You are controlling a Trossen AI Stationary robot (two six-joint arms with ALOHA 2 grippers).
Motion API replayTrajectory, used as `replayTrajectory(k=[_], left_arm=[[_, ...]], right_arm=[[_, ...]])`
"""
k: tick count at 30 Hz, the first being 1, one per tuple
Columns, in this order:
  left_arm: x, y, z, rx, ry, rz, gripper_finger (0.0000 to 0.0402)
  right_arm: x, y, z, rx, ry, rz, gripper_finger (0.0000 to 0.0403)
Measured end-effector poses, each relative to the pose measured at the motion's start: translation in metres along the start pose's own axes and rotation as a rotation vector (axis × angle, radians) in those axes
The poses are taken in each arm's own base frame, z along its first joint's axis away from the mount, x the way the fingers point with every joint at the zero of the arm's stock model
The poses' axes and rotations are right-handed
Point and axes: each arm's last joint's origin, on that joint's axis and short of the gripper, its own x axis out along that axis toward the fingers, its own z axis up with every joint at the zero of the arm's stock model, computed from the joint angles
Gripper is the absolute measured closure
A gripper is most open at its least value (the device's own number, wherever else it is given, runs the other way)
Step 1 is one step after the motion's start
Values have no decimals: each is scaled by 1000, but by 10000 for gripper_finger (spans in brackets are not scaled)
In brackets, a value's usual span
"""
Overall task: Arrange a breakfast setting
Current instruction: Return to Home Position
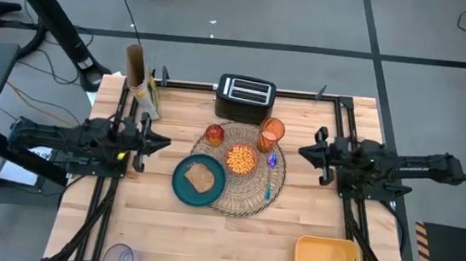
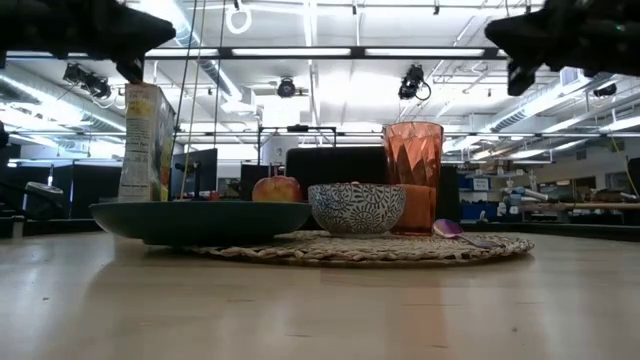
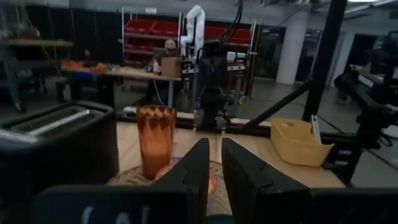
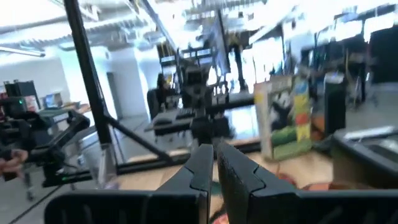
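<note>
Resting on the round wicker placemat (image 1: 247, 202), the small patterned bowl (image 1: 241, 159) holds orange-yellow pieces. The teal plate (image 1: 183, 187) overlaps the mat's left edge and carries the toast slice (image 1: 201, 177). The translucent orange cup (image 1: 271, 132) and the apple (image 1: 214, 134) stand at the mat's far rim, near the black toaster (image 1: 244, 97); what the cup holds cannot be made out. The blue-handled spoon (image 1: 270, 175) lies just right of the bowl. In the low view the plate's rim hides the toast. The left gripper (image 1: 166, 144) and right gripper (image 1: 302, 152) hover on either side of the mat, fingers drawn to a narrow slit, holding nothing.
</note>
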Motion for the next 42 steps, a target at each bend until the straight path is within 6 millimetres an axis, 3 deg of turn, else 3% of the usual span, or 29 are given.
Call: replayTrajectory(k=[6,11,21,25,34,42], left_arm=[[-6,3,-21,48,-5,-4,351],[-10,4,-48,31,-80,-48,351],[-14,6,-49,24,-73,-52,351],[-13,9,-54,-44,-24,-22,351],[-13,10,-60,-41,38,-13,351],[-13,10,-63,6,66,-10,351]], right_arm=[[-19,-3,-17,-62,-69,9,369],[-26,-2,-12,-135,-118,27,367],[-29,-3,-19,-161,-48,31,371],[-30,-5,-22,-201,-21,-49,371],[-31,-10,-40,-90,161,-139,371],[-30,-10,-41,-56,168,-119,369]])
